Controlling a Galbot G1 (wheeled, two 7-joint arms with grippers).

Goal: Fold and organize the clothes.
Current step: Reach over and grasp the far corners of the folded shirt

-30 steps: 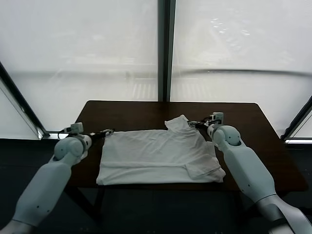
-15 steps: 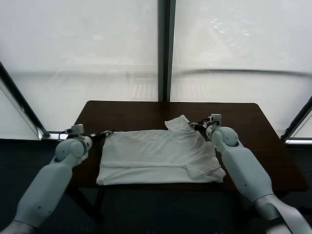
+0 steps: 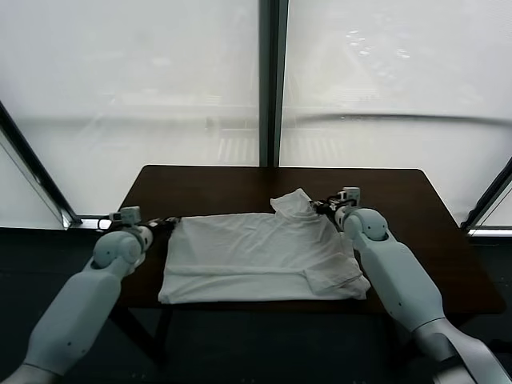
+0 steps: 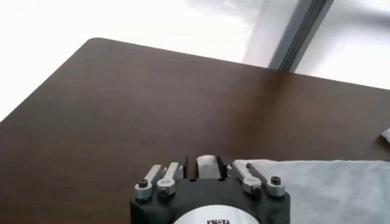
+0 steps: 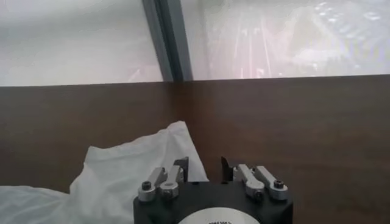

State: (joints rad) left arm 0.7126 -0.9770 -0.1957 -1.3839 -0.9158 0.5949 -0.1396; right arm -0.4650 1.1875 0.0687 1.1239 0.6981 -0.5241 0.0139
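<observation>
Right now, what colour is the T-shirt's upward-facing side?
Plain white, no print visible; T-shirt shows best in the head view.

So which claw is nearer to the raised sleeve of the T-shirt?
The right claw, right beside the raised sleeve. The left claw is at the T-shirt's opposite far corner.

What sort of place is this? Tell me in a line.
Probably a lab or test room set up for folding: one bare dark table stands against large frosted windows, holding only a white T-shirt, with a robot's arms at either end of it.
</observation>
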